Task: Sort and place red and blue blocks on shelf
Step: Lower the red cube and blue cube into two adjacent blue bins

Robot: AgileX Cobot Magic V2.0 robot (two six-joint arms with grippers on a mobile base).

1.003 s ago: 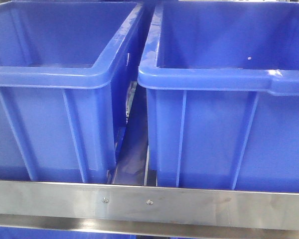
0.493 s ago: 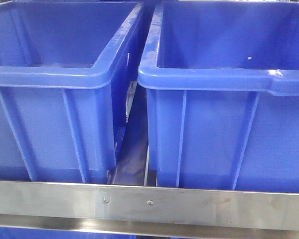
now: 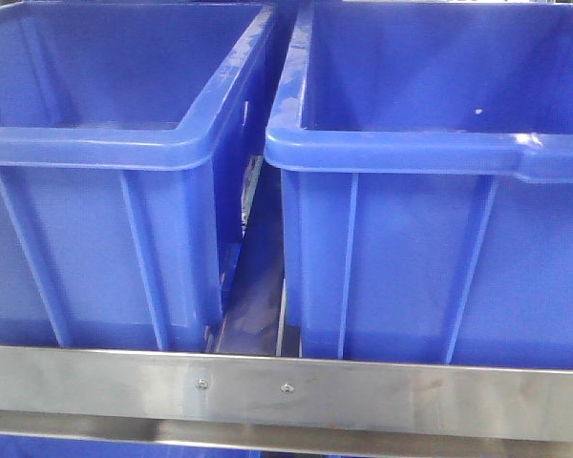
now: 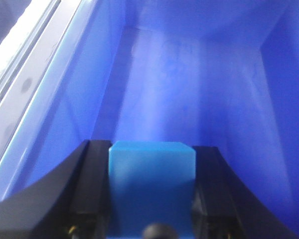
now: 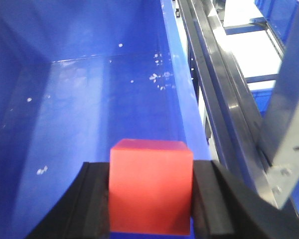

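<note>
Pointing into crates [image 4: 189,89] (one each), left gripper [image 4: 152,152] pinching blue block [image 4: 152,186], right gripper [image 5: 150,169] pinching red block [image 5: 150,191].

Left gripper [image 4: 152,147]: two matte black plastic fingers [image 4: 65,199] whose outer edges flare outward in a broad curve toward the base, each faced on its inner side with a flat black pad strip [image 4: 97,184]. A small rounded dark knob [image 4: 157,232] lies at the bottom centre between them, and tiny yellowish flecks, too blurred to identify, show near the left finger's base. Right gripper [image 5: 151,165]: an equivalent pair of matte black, curve-backed fingers [image 5: 214,204] with straight inner faces.
</note>
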